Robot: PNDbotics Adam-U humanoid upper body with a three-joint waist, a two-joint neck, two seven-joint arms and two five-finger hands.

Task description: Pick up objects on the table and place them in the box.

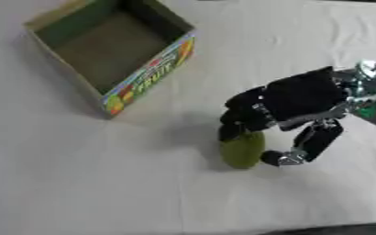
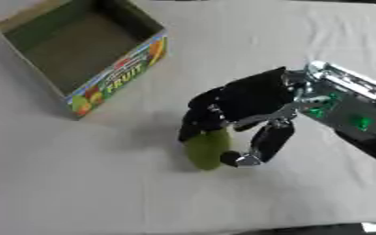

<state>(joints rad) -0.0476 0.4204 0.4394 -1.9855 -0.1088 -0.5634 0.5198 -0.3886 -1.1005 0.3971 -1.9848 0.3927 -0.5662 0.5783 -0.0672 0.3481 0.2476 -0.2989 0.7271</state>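
Your right hand [image 1: 291,108] comes in from the right side & sits over the green object [image 1: 241,149], an oval fruit-like thing lying on the white tabletop [image 1: 79,183]. Fingers curl down over its upper end, thumb [image 1: 303,147] reaches round its right side w/ the tip just beside the lower half, so the hand is closed around it, narrow, not spread. Can't tell if it's lifted off the cloth yet; looks like it's touching or barely clear. Long axis runs roughly near-to-far in both views, tilted a bit, & your grip crosses it from the right, which suits a pinch across the short width. Key relation: the box [image 1: 147,75], open top w/ a printed fruit strip along its near wall, lies up & to the left of the object, well apart, w/ only bare cloth between. So the coming move is prob. a lift, then a carry left & away over that printed wall, which the object must clear. Box interior looks empty. Left hand shows in neither view; right is the only 1 placed for this.
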